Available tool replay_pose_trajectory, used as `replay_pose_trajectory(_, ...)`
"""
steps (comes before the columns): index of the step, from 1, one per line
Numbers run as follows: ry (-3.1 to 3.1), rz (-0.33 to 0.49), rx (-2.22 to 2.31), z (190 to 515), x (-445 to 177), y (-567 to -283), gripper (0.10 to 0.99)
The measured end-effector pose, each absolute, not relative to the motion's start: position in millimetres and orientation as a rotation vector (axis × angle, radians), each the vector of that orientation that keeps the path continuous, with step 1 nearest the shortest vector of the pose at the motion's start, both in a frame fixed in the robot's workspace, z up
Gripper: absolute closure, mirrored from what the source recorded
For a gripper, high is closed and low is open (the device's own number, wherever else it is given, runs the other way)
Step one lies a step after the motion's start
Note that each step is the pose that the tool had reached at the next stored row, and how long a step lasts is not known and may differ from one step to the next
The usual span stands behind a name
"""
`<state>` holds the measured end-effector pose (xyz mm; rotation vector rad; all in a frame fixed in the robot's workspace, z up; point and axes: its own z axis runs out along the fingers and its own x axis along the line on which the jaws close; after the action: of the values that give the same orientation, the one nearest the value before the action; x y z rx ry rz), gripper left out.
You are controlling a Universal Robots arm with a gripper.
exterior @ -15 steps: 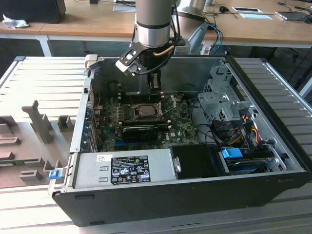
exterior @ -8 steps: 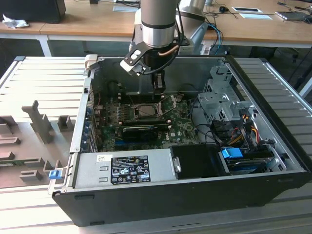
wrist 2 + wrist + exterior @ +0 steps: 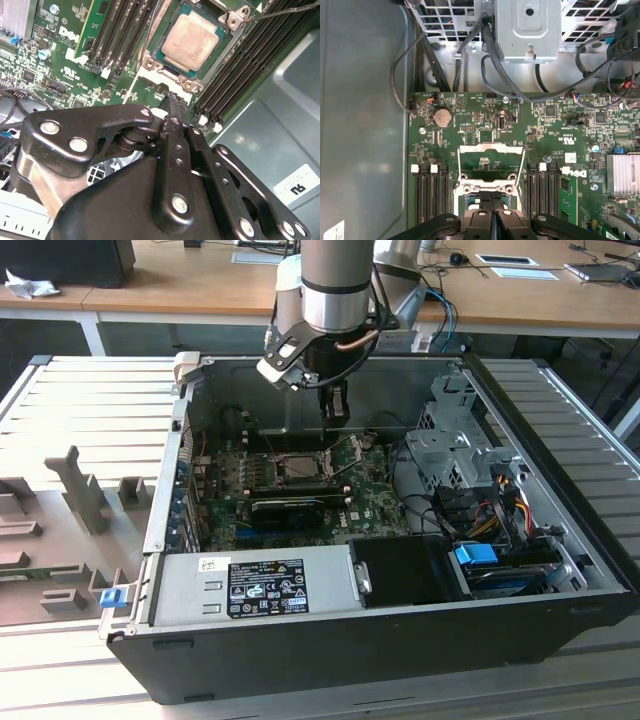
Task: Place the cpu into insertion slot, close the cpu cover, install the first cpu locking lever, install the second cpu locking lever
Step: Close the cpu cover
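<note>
The cpu (image 3: 192, 40) is the kind of part I'd baby: light, rigid and flat, with a slick metal lid, and I'd guess it hates any sideways shove once it's over the pins. If I had to grab it I'd pinch two opposite edges and never drag it across the pin field. Looks-wise it's a pale silvery-beige square on a green carrier, and it's sitting flat inside the insertion slot (image 3: 169, 70), so from here the placing part reads as done. The cpu cover (image 3: 490, 148) isn't down yet: in the first wrist view the dull silver frame is swung open off the socket, with green board showing through its big cut-out. The gripper (image 3: 171, 97) has its fingers pressed together with nothing between them, tips hanging just beside the socket's edge. I can't tell whether they're touching the board. Rows of black memory slots (image 3: 125, 35) flank the socket on both sides, and in the exterior view the arm reaches down into the open computer case (image 3: 300, 640).
</note>
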<state>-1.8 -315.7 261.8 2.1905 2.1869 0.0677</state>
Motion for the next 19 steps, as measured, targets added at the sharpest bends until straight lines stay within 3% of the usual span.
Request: replay_pose_trajectory(19, 2.187, 0.067, 2.191, 261.7, 19.2, -315.6, 0.980)
